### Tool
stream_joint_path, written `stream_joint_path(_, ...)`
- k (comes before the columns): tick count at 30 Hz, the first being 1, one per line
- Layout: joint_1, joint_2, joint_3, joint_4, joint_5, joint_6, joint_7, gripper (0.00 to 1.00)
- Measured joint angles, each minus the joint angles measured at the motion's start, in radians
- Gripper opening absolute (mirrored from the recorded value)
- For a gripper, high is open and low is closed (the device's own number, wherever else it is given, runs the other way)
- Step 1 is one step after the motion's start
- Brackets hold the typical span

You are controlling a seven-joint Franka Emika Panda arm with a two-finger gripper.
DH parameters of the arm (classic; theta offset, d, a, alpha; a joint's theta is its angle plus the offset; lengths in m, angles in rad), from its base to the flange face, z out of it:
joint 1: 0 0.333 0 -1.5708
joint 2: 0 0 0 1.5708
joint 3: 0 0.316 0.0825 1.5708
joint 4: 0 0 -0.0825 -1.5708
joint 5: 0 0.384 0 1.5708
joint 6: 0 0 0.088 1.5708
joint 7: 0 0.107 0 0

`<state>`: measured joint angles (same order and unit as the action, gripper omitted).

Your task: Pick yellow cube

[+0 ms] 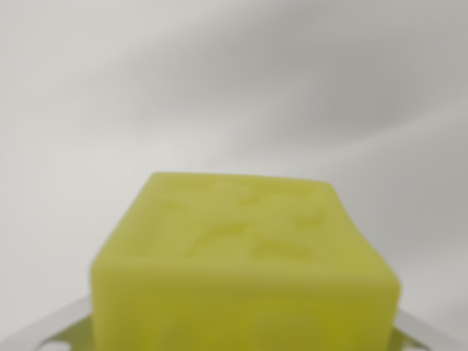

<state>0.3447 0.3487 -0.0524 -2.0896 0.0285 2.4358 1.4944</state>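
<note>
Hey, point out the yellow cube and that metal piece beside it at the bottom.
yellow cube [245, 256], wrist view, on its embossed top face.
metal piece [51, 330], wrist view, on the shiny strip at the bottom left corner, next to the cube.

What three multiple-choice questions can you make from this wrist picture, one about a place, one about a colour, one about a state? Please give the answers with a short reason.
1. Where in the wrist view is the yellow cube?
A. lower centre
B. upper left corner
C. far right edge, at the top

2. What colour is the surface behind the cube?
A. dark blue
B. pale grey-white
C. red

3. How does the cube's top face look?
A. smooth and mirror-like
B. covered by a cloth
C. marked with a shallow raised pattern, blurred

Answers:
1. A, since the cube fills the lower middle and reaches the bottom edge.
2. B, since the background is a plain pale grey-white with soft shadows.
3. C, since faint relief shapes show on the top face, too blurred to read.
</note>
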Motion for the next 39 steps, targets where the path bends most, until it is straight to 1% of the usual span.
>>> stream_joint_path(21,-0.001,-0.091,0.0,0.023,-0.009,-0.114,0.006,0.0)
stream_joint_path(39,-0.001,-0.156,0.0,0.06,-0.015,-0.216,0.01,0.0)
